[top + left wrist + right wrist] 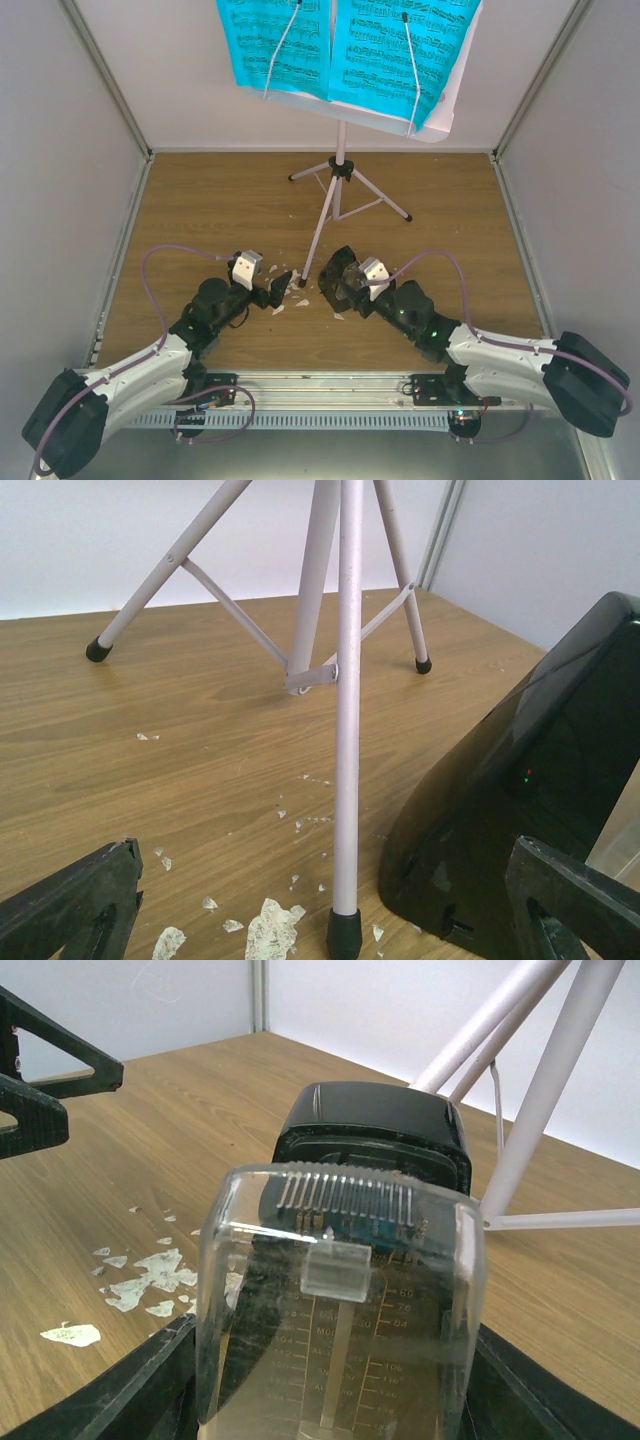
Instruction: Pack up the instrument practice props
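The pale pink music stand (338,190) stands at the back middle of the wooden floor. Two bright blue music sheets (395,50) are clipped to its desk. Its near tripod leg (347,730) comes down beyond the tips of my left gripper's (330,920) fingers, which are open and stand wide apart without touching it. In the top view my left gripper (283,283) is at that leg's foot. My right gripper (335,1370) is shut on the black pyramid metronome (370,1140), gripping its clear cover (340,1310), just right of the leg's foot (342,272).
Small white scraps (300,292) lie on the floor around the leg's foot, and show in the left wrist view (268,927) and right wrist view (150,1275). White walls close in the floor at the left, back and right. The stand's desk overhangs the back.
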### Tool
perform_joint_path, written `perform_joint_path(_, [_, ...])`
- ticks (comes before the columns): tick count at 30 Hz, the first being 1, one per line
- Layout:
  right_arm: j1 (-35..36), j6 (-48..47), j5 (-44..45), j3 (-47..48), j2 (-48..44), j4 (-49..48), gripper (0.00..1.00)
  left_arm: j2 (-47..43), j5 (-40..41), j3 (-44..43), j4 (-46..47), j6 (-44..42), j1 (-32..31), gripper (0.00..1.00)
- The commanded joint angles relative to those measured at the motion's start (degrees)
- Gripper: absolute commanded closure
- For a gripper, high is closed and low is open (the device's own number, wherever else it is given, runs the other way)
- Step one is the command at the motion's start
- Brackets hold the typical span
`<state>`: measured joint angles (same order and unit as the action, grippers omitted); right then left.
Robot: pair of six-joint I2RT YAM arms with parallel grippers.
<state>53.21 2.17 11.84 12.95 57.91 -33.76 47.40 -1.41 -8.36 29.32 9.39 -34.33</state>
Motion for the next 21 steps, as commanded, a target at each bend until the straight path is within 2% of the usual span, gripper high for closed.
perform_joint_path(1, [-1.12, -0.7, -1.91, 0.86, 2.21, 0.49, 0.52, -0.51, 0.93, 0.27, 3.2, -0.95, 0.38, 0.01])
perform_joint_path(11, [-1.71, -0.02, -2.98, 1.79, 5.78, -0.48, 0.49, -0.57, 0.88, 0.26, 3.2, -0.95, 0.39, 0.01])
perform_joint_path(21, [-1.88, 0.71, -0.82, 2.92, 6.25, -0.04, 0.37, -0.6, 0.89, 0.27, 3.24, -0.95, 0.4, 0.01])
